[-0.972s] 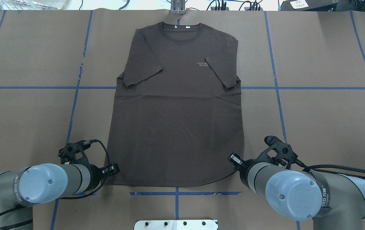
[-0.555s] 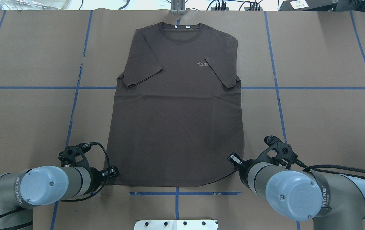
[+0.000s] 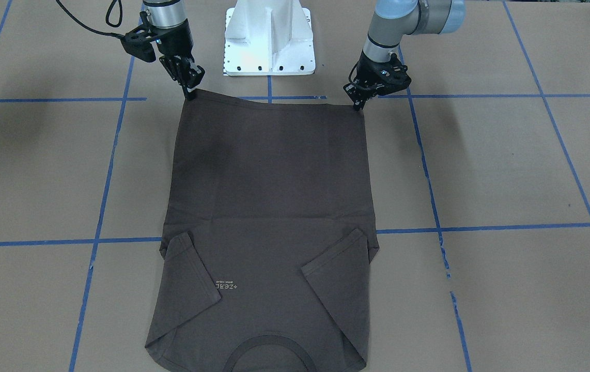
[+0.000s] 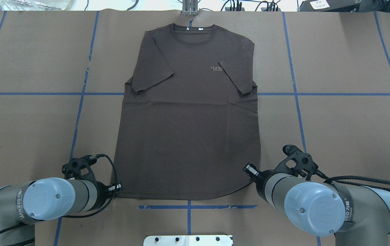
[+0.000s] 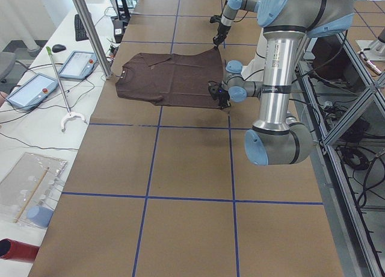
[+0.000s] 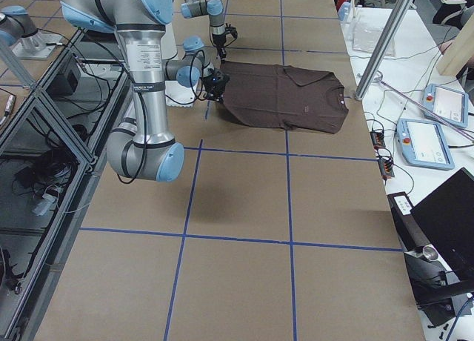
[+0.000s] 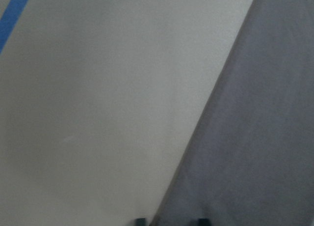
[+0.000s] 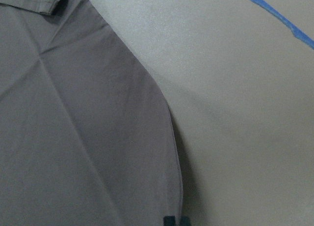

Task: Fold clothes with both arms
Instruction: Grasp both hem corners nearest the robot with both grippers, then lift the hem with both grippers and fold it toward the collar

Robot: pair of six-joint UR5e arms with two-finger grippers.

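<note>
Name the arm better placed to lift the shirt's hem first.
Right, probably. The right gripper looks closed on the T-shirt hem corner; the left gripper has its fingers spread astride the hem edge, not gripping.

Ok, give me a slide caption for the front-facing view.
Left gripper and right gripper at the hem corners of a flat T-shirt, sleeves folded in.

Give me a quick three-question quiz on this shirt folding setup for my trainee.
1. True or false: both sleeves of the T-shirt are folded in over its front.
2. Which part lies nearest the robot: A collar, B hem, C sleeve?
3. Fill in: the left pincer and the right pincer each sit at a hem ____.
Key: 1 true; 2 B; 3 corner.
</note>
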